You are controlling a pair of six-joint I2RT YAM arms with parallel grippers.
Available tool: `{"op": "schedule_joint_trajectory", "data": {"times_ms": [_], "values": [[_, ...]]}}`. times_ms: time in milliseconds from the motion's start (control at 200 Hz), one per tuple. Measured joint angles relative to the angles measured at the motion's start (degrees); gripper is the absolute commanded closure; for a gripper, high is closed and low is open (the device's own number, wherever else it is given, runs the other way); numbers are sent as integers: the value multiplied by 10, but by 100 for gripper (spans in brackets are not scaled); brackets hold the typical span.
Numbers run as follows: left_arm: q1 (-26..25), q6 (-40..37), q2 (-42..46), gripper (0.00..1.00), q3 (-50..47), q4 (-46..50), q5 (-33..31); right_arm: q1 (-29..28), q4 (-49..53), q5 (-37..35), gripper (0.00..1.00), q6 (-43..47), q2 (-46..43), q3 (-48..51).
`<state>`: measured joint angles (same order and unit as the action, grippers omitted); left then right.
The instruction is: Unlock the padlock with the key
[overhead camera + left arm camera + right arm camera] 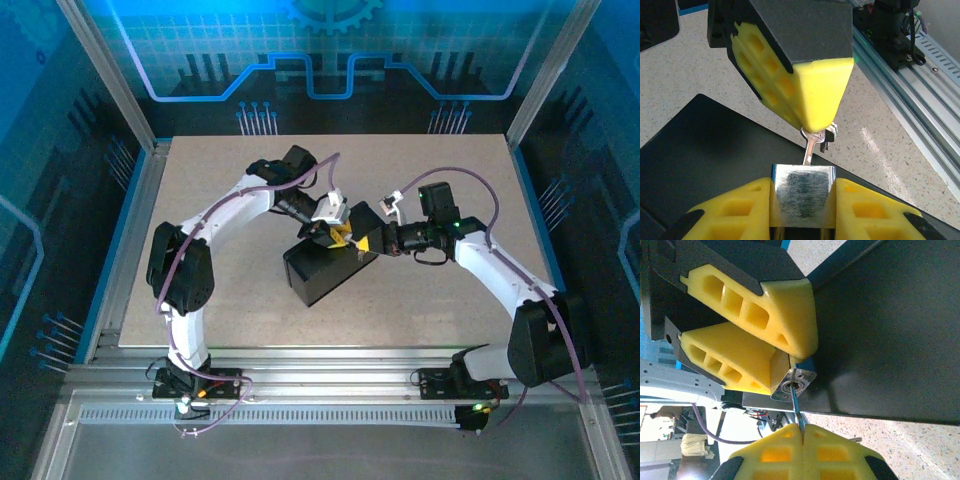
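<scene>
Pinching key (809,151), right fingers (815,85) aim blade straight into keyway (tip at it) of padlock (802,192) clamped between left fingers (730,215)

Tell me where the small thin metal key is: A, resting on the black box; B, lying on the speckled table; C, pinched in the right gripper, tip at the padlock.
C: the small thin metal key is pinched in the shut right gripper, its blade meeting the small metal padlock that the left gripper clamps.
</scene>
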<state>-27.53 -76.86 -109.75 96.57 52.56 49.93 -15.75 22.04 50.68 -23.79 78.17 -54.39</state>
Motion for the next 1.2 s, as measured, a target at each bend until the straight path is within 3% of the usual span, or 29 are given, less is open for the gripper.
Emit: {"op": "schedule_joint_trajectory", "data": {"times_ms": [380,765,1045,1196], "values": [[2,-20,5,91,-5,-1,-2,-4,-4,24,100,-56,11,-8],[3,-30,32,93,-54,-64,-2,-3,-2,55,100,-162,31,-19],[15,-29,37,94,-64,-84,-2,-5,-103,73,100,-270,46,3],[20,-43,38,99,-64,-79,-2,-7,-130,83,100,-293,56,4]]}}
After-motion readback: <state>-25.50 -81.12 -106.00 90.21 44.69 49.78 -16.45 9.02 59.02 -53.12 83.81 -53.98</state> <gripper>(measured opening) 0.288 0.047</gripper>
